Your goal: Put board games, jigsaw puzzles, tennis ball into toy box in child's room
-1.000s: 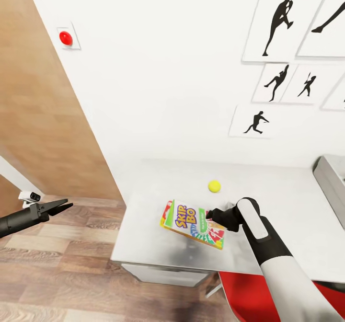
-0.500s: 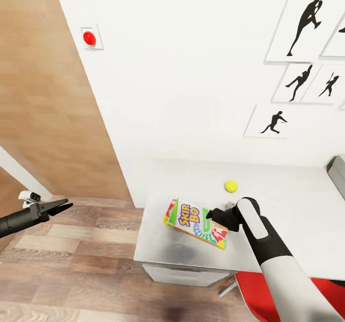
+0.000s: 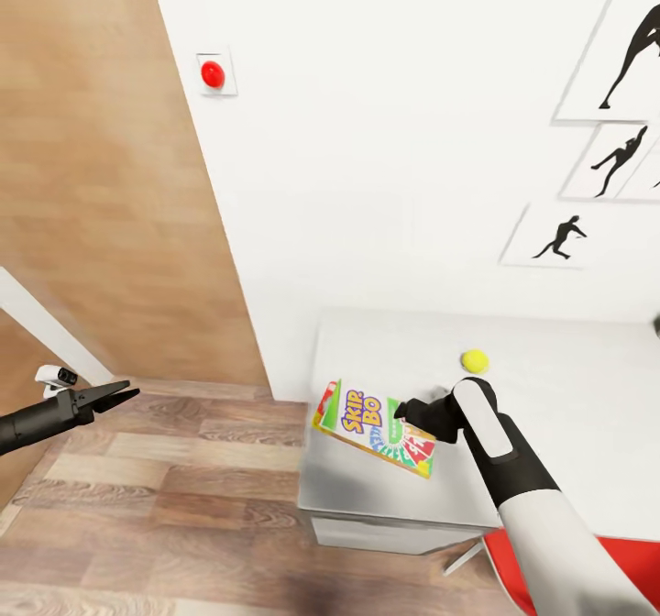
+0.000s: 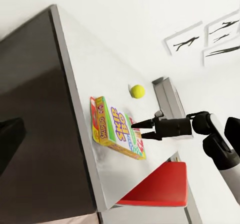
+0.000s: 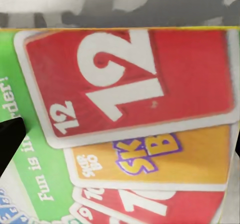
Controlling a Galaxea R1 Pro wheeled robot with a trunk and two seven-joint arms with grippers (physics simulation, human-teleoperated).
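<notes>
My right gripper (image 3: 401,412) is shut on one edge of the SKIP-BO board game (image 3: 371,427), a white, green and red box held tilted just above the table (image 3: 568,396) near its left front corner. The left wrist view shows that gripper (image 4: 141,127) with both fingers clamped on the box (image 4: 112,129). The right wrist view looks closely at the box's printed cards (image 5: 125,84). The yellow-green tennis ball (image 3: 475,360) (image 4: 137,90) lies on the tabletop behind the box. Beyond the ball stands the grey toy box (image 4: 169,101). My left gripper (image 3: 126,391) hangs open over the floor, far left.
A red chair (image 3: 632,566) (image 4: 160,184) stands at the table's front beneath my right arm. A white wall with black silhouette pictures (image 3: 564,236) backs the table. A wooden panel (image 3: 92,185) and wood floor (image 3: 165,497) lie to the left.
The head view has swung left, so table, ball and pictures slid right in the picture. The held box now sits nearer the table's left corner. Both arms keep their pose.
</notes>
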